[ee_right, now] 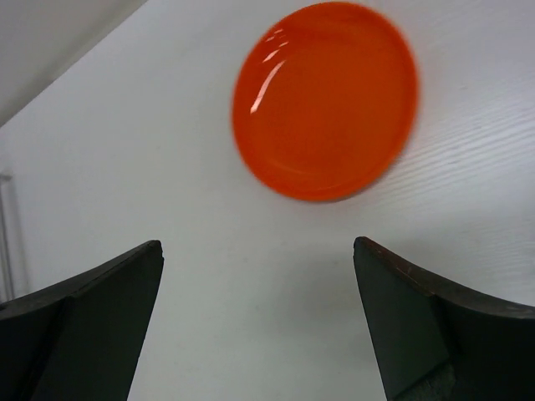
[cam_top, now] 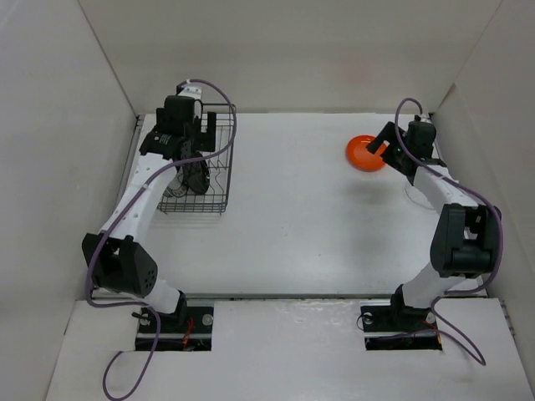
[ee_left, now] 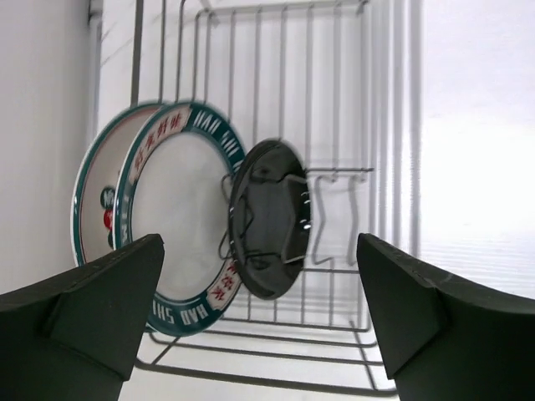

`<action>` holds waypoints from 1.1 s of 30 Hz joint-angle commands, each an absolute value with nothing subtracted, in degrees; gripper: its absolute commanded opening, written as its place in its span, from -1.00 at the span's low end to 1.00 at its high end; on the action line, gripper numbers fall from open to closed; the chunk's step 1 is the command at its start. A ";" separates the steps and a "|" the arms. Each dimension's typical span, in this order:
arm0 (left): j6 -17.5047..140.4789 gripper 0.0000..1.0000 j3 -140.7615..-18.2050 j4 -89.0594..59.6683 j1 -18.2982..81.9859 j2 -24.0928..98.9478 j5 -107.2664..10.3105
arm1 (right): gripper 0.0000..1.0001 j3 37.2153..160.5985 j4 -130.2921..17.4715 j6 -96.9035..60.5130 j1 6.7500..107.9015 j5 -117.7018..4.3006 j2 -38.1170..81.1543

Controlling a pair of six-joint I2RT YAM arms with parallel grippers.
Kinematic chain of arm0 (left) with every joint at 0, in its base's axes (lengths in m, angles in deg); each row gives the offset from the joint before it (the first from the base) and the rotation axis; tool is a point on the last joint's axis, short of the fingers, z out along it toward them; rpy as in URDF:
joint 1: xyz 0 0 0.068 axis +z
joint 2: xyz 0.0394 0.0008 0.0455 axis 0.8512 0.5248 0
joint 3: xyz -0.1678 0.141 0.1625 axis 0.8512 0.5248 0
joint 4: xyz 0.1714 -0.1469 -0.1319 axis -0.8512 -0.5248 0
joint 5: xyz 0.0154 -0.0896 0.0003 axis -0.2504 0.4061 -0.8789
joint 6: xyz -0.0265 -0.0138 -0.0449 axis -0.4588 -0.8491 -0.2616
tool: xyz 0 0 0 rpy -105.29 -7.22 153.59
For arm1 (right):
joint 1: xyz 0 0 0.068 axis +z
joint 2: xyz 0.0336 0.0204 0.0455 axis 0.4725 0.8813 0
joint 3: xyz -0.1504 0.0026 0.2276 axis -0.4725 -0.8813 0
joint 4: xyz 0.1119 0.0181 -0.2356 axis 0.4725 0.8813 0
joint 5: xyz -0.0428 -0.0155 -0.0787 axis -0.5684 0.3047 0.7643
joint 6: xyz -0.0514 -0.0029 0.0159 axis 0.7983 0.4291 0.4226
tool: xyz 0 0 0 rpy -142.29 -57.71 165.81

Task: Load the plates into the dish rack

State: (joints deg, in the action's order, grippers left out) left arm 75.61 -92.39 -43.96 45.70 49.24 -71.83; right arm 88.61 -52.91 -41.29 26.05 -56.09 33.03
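Observation:
The dish rack [cam_top: 224, 200], dark wire, stands at the back left of the table. In the left wrist view its wires [ee_left: 254, 377] hold three plates on edge: a white one with a red pattern [ee_left: 96, 200], a green-rimmed one [ee_left: 180, 217] and a small glossy black one [ee_left: 267, 221]. My left gripper [ee_left: 259, 242] [cam_top: 197, 177] is over the rack, open, its fingers apart from the black plate. The orange plate [ee_right: 326, 100] [cam_top: 365, 153] lies flat at the back right. My right gripper [ee_right: 257, 242] [cam_top: 378, 142] hovers just short of it, open and holding nothing.
White walls [cam_top: 67, 125] enclose the table on the left, back and right; the rack sits close to the left wall. Purple cables [cam_top: 226, 125] loop off both wrists. Both arm bases [cam_top: 175, 322] are bolted at the near edge.

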 commanded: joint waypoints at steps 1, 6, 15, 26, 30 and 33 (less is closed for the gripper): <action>75.44 1.00 -98.54 -47.55 45.78 44.64 -61.77 | 1.00 91.56 -49.97 -39.25 23.11 -52.40 35.70; 75.97 1.00 -101.44 -49.93 45.78 44.02 -52.19 | 0.73 95.51 -49.97 -39.24 18.71 -58.45 43.07; 77.11 1.00 -102.59 -51.07 45.78 42.09 -46.10 | 0.61 105.88 -46.55 -39.77 18.09 -58.99 54.42; 77.11 1.00 -102.59 -51.60 45.78 41.04 -46.63 | 0.32 115.03 -40.23 -40.82 17.04 -60.66 64.01; 77.11 1.00 -102.59 -51.60 45.78 41.04 -46.63 | -0.06 117.83 -37.16 -41.96 17.04 -61.19 65.93; 76.59 1.00 -102.59 -51.60 45.78 41.04 -47.16 | -0.38 119.60 -34.34 -41.97 17.04 -63.64 68.22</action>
State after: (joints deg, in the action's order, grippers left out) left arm 76.47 -100.48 -52.24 45.70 43.45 -47.31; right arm 116.42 -38.42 -41.38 17.28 -60.96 66.08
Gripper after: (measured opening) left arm 0.997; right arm 0.334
